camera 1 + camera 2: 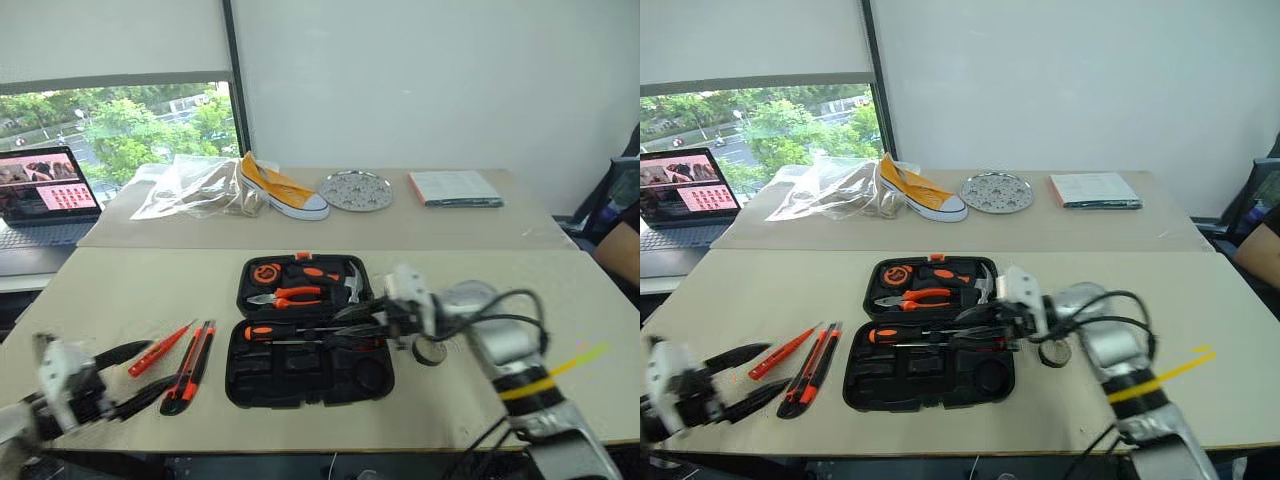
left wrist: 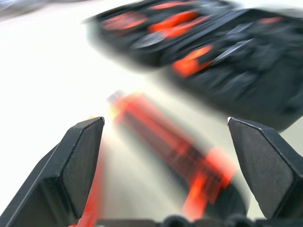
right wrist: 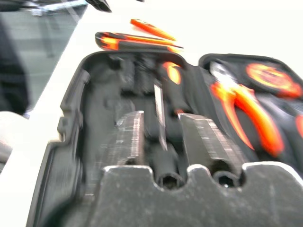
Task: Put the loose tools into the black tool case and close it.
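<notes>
The black tool case (image 1: 310, 332) lies open flat on the bench (image 1: 120, 290), hinged lid half on the far side. The right tool (image 1: 352, 325) reaches in over the near half, and a screwdriver with a black-and-orange handle (image 1: 262, 331) lies in its recess just ahead of those fingers. The wrist view shows the two right fingers (image 3: 129, 137) apart with a thin shaft between them; whether they have hold of it I cannot tell. The left tool (image 1: 135, 375) is spread wide and empty, low over the bench, with the utility knife (image 1: 190, 366) and the slim all-orange screwdriver (image 1: 158, 349) just beyond its tips. The small tape roll (image 1: 431, 351) sits on the bench right beside the right tool's wrist, outside the case.

By their look the loose tools should be light and rigid. The knife body is flat and probably slick, so a pinch across its middle seems safest; the screwdriver is best taken at the thicker handle, since a round shaft may roll. The case shell looks stiff but light and could slide when the lid is pushed over, so it may need steadying.

The left wrist view is badly smeared, so contact with the knife cannot be judged. A second long screwdriver behind the right fingers is hard to separate from the dark moulding, and the tape roll is half covered by the arm
</notes>
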### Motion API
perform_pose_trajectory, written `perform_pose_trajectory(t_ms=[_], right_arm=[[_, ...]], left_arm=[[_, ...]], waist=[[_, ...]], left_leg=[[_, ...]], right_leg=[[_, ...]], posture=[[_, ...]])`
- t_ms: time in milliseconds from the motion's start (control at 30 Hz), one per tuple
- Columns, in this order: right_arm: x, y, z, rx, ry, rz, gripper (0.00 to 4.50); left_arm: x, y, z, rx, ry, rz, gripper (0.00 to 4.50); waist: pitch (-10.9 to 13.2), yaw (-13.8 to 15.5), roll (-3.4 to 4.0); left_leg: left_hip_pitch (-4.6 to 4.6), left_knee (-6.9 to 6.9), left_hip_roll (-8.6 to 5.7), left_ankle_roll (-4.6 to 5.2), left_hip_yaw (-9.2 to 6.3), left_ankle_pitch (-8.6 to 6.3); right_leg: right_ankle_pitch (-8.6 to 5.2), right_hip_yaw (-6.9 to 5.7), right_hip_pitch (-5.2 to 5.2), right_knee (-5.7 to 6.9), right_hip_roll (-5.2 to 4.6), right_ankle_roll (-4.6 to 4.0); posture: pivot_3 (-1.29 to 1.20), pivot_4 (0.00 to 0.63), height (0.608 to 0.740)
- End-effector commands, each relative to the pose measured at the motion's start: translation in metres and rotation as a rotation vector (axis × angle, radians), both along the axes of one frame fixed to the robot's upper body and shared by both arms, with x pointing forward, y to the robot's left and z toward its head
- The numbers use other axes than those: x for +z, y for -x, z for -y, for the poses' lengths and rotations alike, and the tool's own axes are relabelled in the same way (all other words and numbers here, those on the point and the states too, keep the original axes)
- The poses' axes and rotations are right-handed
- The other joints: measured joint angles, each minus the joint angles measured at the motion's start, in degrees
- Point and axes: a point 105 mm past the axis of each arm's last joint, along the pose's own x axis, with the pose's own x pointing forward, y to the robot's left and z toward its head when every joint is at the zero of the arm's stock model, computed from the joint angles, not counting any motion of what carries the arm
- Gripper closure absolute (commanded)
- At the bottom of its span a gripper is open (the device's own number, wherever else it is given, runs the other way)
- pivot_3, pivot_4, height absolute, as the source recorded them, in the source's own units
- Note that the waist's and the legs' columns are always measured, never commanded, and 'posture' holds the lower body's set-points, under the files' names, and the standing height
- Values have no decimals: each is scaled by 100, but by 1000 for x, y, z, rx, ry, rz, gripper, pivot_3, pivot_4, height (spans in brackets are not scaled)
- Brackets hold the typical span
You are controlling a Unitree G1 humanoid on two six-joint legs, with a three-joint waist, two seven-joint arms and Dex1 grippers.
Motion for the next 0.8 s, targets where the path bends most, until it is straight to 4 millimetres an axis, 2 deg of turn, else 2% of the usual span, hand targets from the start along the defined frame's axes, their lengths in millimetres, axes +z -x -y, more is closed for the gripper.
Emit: perform_pose_trajectory(t_ms=[33,133,167,233,300,467,633,800], right_arm=[[11,17,16,4,-123,120,1318],[10,23,32,-66,-226,210,365],[5,24,37,-92,-228,189,39],[1,31,44,-93,-253,113,39],[3,34,43,-87,-266,118,39],[26,35,23,-30,-292,163,39],[31,37,7,27,-262,145,39],[33,39,3,30,-253,140,39]], left_arm=[[7,16,-34,174,-2,22,0],[5,24,-48,254,11,12,0],[5,24,-50,262,14,9,0],[7,19,-43,227,35,-2,0],[11,7,-32,170,52,-9,0],[18,-40,-4,96,39,-102,0],[2,-71,10,81,-37,-243,0],[-18,-79,6,81,-131,-350,0]], waist=[[2,40,2],[4,66,2],[4,76,0],[4,85,-2],[2,107,-6],[3,145,-8],[2,86,-8],[3,70,-8]], left_leg=[[2,-1,-1,1,1,0],[9,2,-2,1,5,0],[12,2,-2,1,5,0],[22,3,-3,2,6,-1],[24,3,-6,3,2,0],[24,4,-7,-8,-7,22],[30,-6,-4,-17,-11,28],[20,-7,-6,-17,1,29]], right_leg=[[-1,1,2,0,1,1],[0,9,4,10,1,1],[0,13,7,13,1,0],[1,16,17,15,-2,0],[2,18,20,19,-8,1],[20,17,18,29,-7,-18],[27,24,16,31,7,-26],[23,21,3,27,16,-26]], posture=[[0,150,740],[0,150,740],[0,150,740],[0,150,740],[0,150,740],[0,150,740],[0,150,740],[0,150,740]])
